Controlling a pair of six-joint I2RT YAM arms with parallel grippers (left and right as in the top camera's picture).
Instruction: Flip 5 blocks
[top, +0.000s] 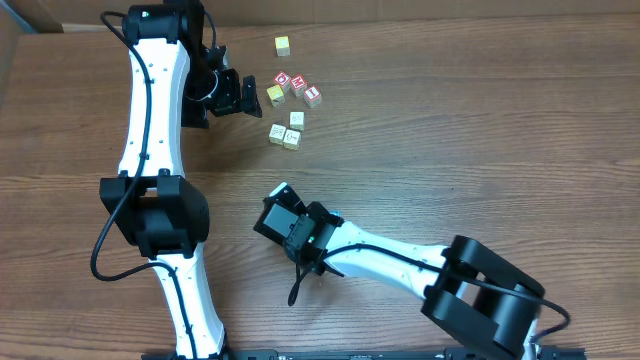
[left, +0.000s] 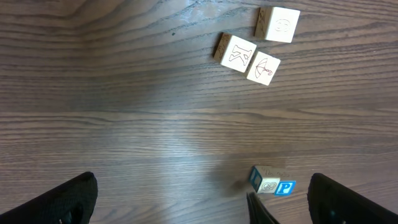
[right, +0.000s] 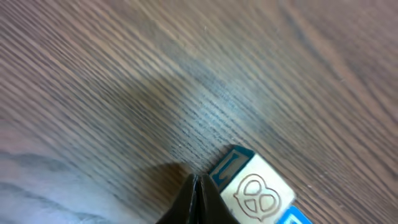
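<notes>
Since the fingertips of my right gripper (right: 195, 182) are pressed together into a wedge, I'm using it as a poker here, not a pincher. The tip sits right at the edge of the white-topped block beside the blue-P one, which lies on the table (right: 124, 74), well apart from the three other pale blocks (left: 235, 53). My left gripper (left: 202, 186) hangs spread wide, holding nothing. My take: work the tip under that edge and lever up slowly so the cube rolls onto a new face. A flat shove would probably just skid it across the wood.
</notes>
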